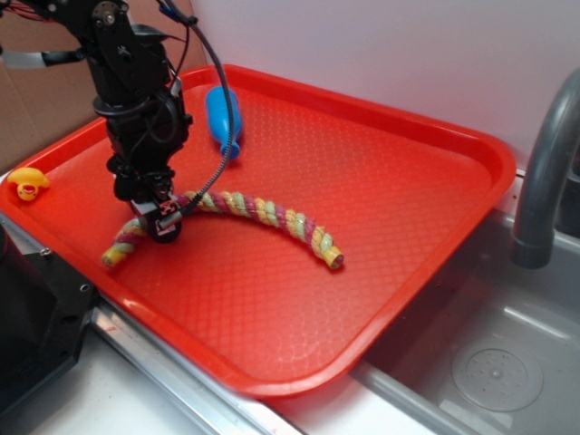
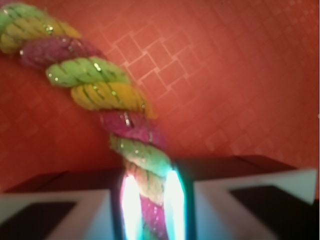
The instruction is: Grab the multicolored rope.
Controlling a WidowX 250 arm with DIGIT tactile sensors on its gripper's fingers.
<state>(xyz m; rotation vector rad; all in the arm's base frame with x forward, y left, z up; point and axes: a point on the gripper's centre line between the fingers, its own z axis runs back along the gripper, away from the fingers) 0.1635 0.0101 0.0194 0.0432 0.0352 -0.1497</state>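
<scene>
One tray (image 1: 435, 172), red. On it lies one rope (image 1: 272, 215), twisted from three colours of strand: pink, yellow and pale green. One blue bottle (image 1: 220, 116) lies there too. One yellow duck (image 1: 29, 184) sits at the tray's rim. One gripper (image 1: 159, 220) shows, with two fingers (image 2: 65, 210). One grey faucet (image 1: 544, 172) stands over one sink (image 1: 489, 362), which has one drain (image 1: 496, 378).

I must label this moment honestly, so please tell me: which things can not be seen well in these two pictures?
- Exterior view: the end effector covers the multicolored rope where it grips; its fingers are too small to separate.
- Wrist view: the rope is cut off by the top-left and bottom edges, both ends hidden; the picture is blurred.
- Exterior view: the arm and cable partly cover the blue bottle.
</scene>
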